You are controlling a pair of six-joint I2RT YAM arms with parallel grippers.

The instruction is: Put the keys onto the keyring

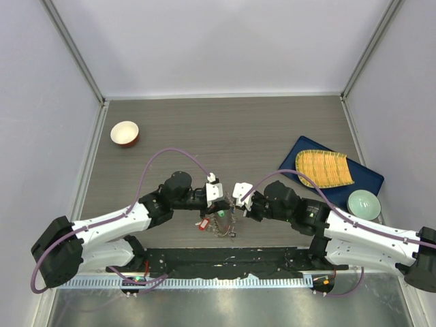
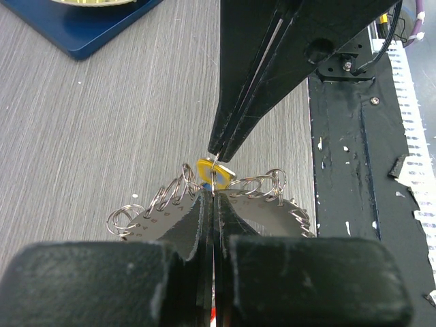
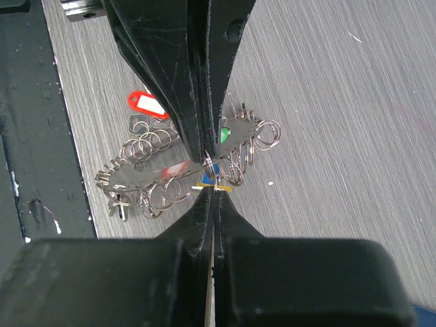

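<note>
Left gripper (image 2: pixel 212 204): jaws pressed together, tips at a yellow tag (image 2: pixel 204 168) and its small split ring. A red-tagged key (image 3: pixel 146 103) lies loose on the counter (image 1: pixel 225 129) (judged still to be fitted), just beside the keyring (image 3: pixel 136 172), which hangs from both tips. A green tag (image 3: pixel 223 134) sits at its rim; attachment cannot be confirmed. Right gripper (image 3: pixel 214 201): jaws likewise closed. Judged mid-task.
</note>
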